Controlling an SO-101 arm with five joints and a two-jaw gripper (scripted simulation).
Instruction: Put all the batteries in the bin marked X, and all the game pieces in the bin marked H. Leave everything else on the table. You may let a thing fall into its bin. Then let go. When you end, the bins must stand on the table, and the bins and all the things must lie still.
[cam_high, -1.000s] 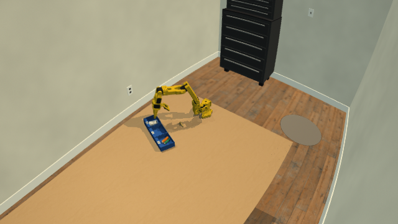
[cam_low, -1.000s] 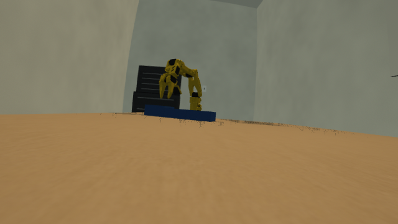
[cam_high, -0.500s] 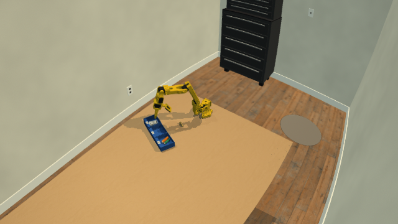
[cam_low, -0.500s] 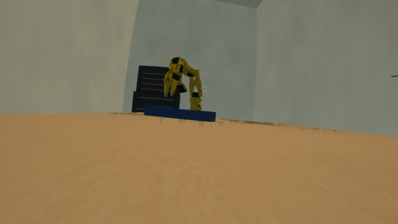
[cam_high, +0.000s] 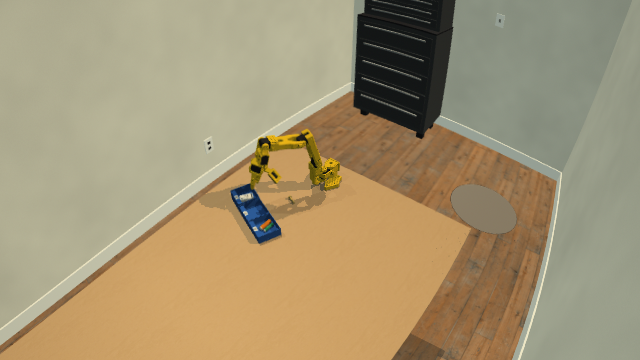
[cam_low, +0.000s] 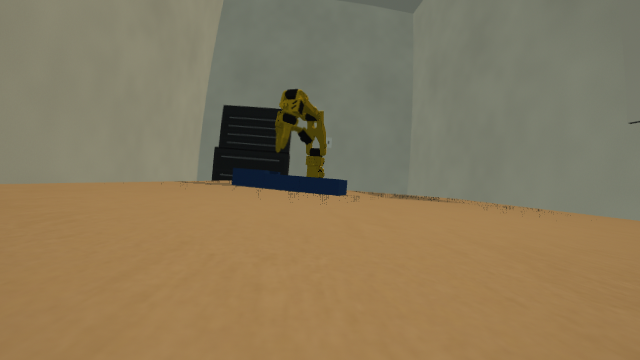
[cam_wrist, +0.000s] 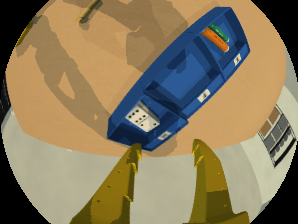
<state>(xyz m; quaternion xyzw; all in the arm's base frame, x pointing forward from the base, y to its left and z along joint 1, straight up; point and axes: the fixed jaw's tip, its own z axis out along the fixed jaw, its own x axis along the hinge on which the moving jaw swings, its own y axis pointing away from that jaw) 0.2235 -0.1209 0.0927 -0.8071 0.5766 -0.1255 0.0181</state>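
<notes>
My end effector (cam_high: 265, 183) (cam_low: 293, 146) (cam_wrist: 166, 144) has its fingers apart, empty; the domino (cam_high: 246, 197) (cam_wrist: 142, 116) lies in the tray's (cam_high: 270, 239) (cam_low: 290, 183) (cam_wrist: 127, 102) far-left compartment. I'd judge it light, stiff and slippery, best pinched across its long edges.

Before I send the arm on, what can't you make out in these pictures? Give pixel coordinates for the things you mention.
- Bin letters: in the wrist view, the labels on the blue tray (cam_high: 255, 212) (cam_low: 290, 183) (cam_wrist: 176, 90) are too small and blurred to read surely.
- Tray contents: the exterior view shows only its outer wall, which hides them.
- Small thing on the table (cam_high: 290, 200) (cam_wrist: 90, 11): tiny in the top view, cut off by the image edge in the wrist view; I can't tell what it is.
</notes>
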